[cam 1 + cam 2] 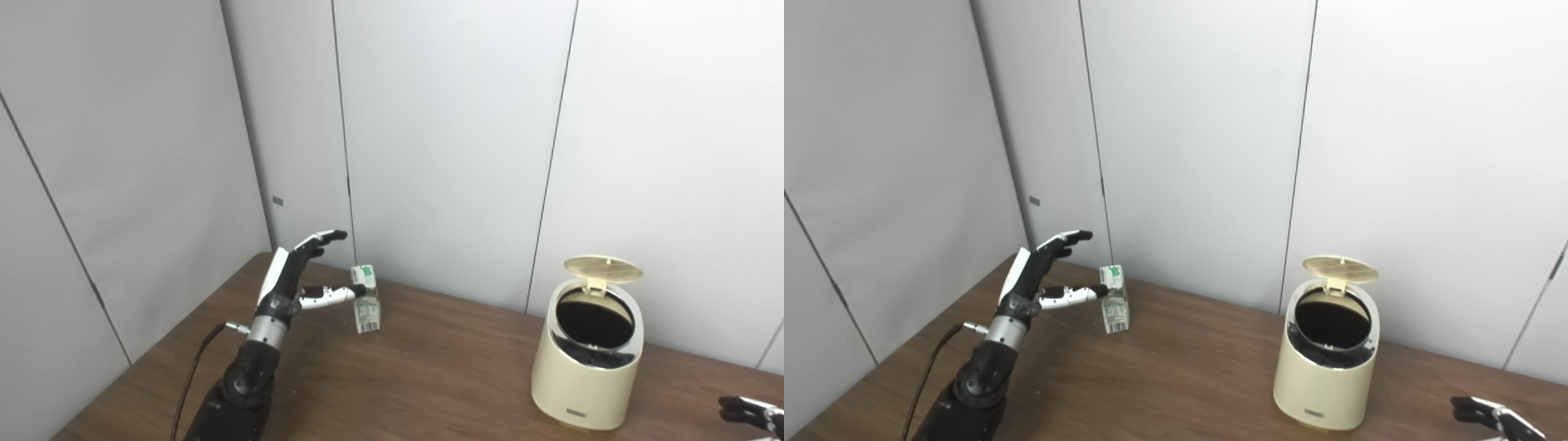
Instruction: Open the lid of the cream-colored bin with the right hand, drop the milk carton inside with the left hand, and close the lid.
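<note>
A small white and green milk carton (366, 299) stands upright on the brown table (429, 380) toward the back left. My left hand (298, 274) is open just left of it, thumb tip at the carton's upper side, the other fingers spread above and apart from it. The cream-colored bin (587, 358) stands at the right with its round lid (603, 268) flipped up and the dark inside showing. Only the fingertips of my right hand (1488, 413) show at the bottom right corner, low near the table, right of the bin and touching nothing.
Grey wall panels close off the back and the left side of the table. A dark cable (190, 380) hangs from my left forearm. Bare brown tabletop lies between the carton and the bin.
</note>
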You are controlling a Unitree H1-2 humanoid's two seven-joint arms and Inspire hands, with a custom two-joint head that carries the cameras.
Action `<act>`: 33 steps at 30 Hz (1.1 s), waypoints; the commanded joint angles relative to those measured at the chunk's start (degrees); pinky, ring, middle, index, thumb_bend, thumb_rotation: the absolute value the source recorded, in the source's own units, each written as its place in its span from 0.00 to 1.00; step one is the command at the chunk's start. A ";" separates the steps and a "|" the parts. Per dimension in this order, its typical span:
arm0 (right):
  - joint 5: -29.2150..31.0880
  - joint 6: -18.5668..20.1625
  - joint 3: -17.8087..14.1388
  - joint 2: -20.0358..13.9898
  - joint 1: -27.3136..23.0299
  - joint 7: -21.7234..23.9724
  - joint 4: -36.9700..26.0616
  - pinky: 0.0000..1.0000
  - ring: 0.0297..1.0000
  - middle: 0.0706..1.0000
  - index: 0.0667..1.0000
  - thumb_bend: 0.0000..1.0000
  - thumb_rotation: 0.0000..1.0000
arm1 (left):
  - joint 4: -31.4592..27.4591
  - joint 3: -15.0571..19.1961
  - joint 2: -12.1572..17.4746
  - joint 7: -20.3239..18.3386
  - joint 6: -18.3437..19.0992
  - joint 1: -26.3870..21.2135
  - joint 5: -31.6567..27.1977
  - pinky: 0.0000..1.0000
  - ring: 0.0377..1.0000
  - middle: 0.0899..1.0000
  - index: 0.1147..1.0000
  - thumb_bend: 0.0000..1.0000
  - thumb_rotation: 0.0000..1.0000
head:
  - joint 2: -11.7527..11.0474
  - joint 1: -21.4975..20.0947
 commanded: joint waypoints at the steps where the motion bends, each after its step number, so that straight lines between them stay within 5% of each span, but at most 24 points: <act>1: 0.30 -1.92 -0.18 -1.34 -1.53 0.00 -1.98 0.20 0.49 0.68 0.68 0.96 0.44 | 0.61 0.03 0.57 1.46 -2.27 -2.96 -1.02 0.83 0.90 0.88 0.83 0.91 0.20 | 0.05 -0.02; 9: 0.21 -1.26 -0.34 -2.01 -0.77 0.49 -2.91 0.21 0.50 0.70 0.70 0.93 0.42 | 7.57 -0.50 0.28 1.34 -2.20 -4.24 -1.98 0.84 0.91 0.91 0.93 0.89 0.20 | 0.31 -0.38; 16: 0.75 -2.24 -0.48 -2.79 -0.43 0.48 -2.61 0.23 0.50 0.70 0.70 0.94 0.44 | 14.48 -1.77 0.29 4.90 -5.15 -6.16 -0.37 0.84 0.88 0.89 0.94 0.95 0.31 | 0.53 -0.49; 28: 1.19 -1.92 -1.13 -3.56 1.16 0.75 -3.67 0.25 0.49 0.72 0.71 0.96 0.48 | 24.54 -4.73 -0.47 10.47 -8.08 -9.34 1.05 0.91 0.95 0.95 0.97 0.91 0.30 | 1.06 -0.92; 33: 0.77 -1.66 -1.06 -3.73 1.68 0.72 -4.25 0.26 0.49 0.72 0.71 0.97 0.49 | 26.62 -4.26 -1.11 7.44 -7.95 -10.43 -3.05 0.91 0.93 0.94 0.97 0.90 0.29 | 1.18 -1.53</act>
